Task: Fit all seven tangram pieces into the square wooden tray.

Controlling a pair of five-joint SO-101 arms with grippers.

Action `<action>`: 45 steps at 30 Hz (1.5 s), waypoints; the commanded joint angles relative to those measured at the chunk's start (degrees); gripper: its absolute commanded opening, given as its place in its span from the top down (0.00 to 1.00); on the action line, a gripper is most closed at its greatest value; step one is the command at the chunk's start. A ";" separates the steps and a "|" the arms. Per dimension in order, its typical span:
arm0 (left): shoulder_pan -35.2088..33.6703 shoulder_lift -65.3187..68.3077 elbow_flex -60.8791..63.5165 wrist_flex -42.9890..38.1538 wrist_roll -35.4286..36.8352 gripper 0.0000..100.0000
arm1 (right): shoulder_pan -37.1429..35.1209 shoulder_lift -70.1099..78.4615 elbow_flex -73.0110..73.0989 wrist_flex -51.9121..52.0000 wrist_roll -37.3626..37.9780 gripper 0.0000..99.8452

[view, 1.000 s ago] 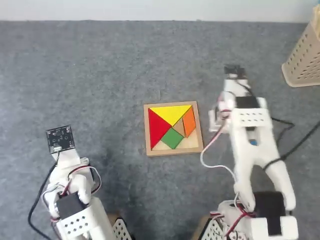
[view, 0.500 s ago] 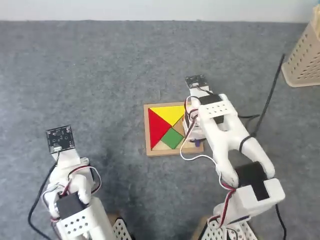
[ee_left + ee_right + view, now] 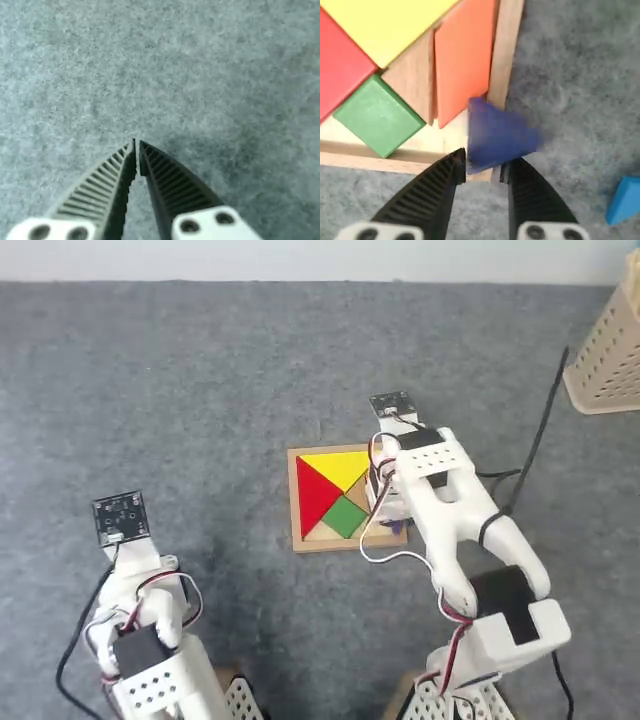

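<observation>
Tangram tray (image 3: pixel 320 544) sits mid-table on the grey carpet (image 3: pixel 200 390), with open carpet beyond its far and left sides in the high view. Inside, the yellow triangle (image 3: pixel 342 466) runs along the far rim and the red triangle (image 3: pixel 315 492) along the left rim. The green square (image 3: pixel 345 515) stands on its point below them, and the orange piece (image 3: pixel 465 65) lies flush against the right rim. Pale bare floor shows along the near rim on either side of the green square (free room inside).

The right gripper (image 3: pixel 482 162) hangs over the tray's near right corner. A dark blue triangle (image 3: pixel 497 135) straddles the right rim there, part over the bare corner and part over carpet, one end between the jaw tips. It looks blurred, and I cannot tell whether the jaws clamp it or merely flank it. A light blue piece (image 3: pixel 622 200) lies on the carpet apart from the tray.

The left gripper (image 3: pixel 136 145) is over bare carpet well left of the tray, jaws closed tip to tip. A perforated beige basket (image 3: pixel 610 350) stands at the far right edge.
</observation>
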State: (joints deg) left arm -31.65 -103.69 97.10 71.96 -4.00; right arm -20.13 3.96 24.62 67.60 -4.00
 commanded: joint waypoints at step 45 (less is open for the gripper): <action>0.09 -0.18 -0.48 0.18 0.53 0.99 | -0.75 2.59 -9.32 -10.95 6.15 0.99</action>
State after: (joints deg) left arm -31.74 -103.69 97.10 71.96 -4.00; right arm -21.54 6.86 18.37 56.18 1.19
